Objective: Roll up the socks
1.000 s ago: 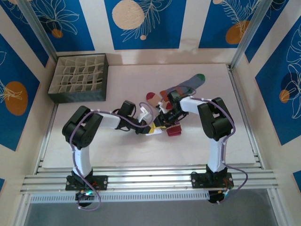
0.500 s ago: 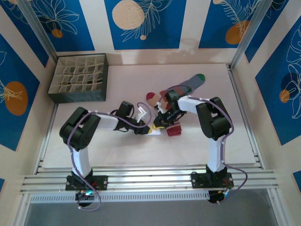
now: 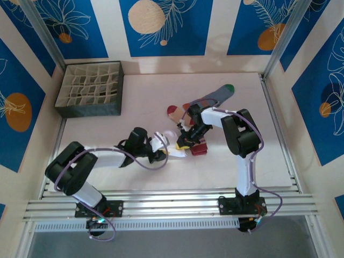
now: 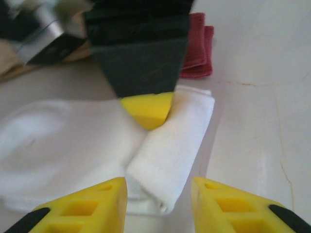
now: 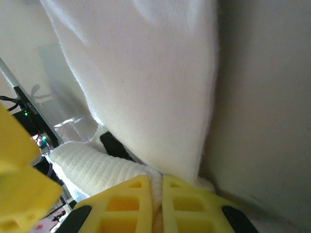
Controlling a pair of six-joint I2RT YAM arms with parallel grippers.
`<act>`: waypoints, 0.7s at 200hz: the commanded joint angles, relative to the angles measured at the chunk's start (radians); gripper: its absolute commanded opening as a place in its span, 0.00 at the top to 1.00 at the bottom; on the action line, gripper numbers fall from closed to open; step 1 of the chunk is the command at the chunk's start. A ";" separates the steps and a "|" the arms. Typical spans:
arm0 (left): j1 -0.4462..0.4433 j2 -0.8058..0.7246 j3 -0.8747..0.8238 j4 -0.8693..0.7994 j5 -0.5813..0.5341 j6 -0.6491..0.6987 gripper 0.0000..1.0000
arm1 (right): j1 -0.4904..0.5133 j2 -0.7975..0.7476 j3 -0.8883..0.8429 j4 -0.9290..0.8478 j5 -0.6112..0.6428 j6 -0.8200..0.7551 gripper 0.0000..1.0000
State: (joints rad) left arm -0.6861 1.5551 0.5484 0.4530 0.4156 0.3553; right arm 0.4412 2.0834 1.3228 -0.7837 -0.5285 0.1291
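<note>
While the left gripper (image 4: 158,196) sits low over the table (image 3: 107,129) with jaws apart and nothing in them, the white sock (image 4: 165,155) lies just ahead of its tips, one end folded into a thick flap. Right gripper (image 5: 154,194) is clenched on that sock's fabric at the fold. Step judged: first roll begun, barely one turn in. Next move calls for the left to take the flap and turn it over as the right lets go. Beyond: a maroon fold of cloth (image 4: 197,48), then the peach sock (image 3: 174,112) and grey-blue sock (image 3: 215,97), neither rolled
</note>
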 commanded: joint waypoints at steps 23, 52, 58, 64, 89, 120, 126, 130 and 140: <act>-0.143 0.017 0.067 -0.061 -0.270 0.282 0.59 | 0.004 0.037 0.019 -0.081 0.068 -0.022 1.00; -0.191 0.088 0.126 -0.115 -0.322 0.352 0.58 | 0.006 0.045 0.020 -0.085 0.062 -0.021 1.00; -0.200 0.103 0.136 -0.122 -0.331 0.363 0.57 | 0.006 0.045 0.019 -0.086 0.062 -0.021 1.00; -0.207 0.117 0.148 -0.132 -0.340 0.372 0.57 | 0.008 0.046 0.019 -0.085 0.062 -0.021 1.00; -0.219 0.176 0.181 -0.146 -0.374 0.384 0.57 | 0.009 0.048 0.015 -0.087 0.059 -0.021 1.00; -0.222 0.206 0.189 -0.172 -0.384 0.370 0.81 | 0.007 0.030 0.009 -0.085 0.051 -0.019 0.89; -0.222 0.203 0.189 -0.184 -0.380 0.366 0.94 | 0.006 0.023 0.006 -0.082 0.047 -0.018 0.81; -0.222 0.202 0.189 -0.192 -0.375 0.362 1.00 | 0.003 0.016 0.005 -0.078 0.040 -0.015 0.75; -0.222 0.194 0.181 -0.201 -0.362 0.352 1.00 | -0.010 -0.004 -0.008 -0.055 0.008 -0.007 0.65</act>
State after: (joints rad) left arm -0.9054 1.7168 0.7280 0.3386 0.0689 0.7105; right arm 0.4324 2.0911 1.3361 -0.8307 -0.5182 0.1211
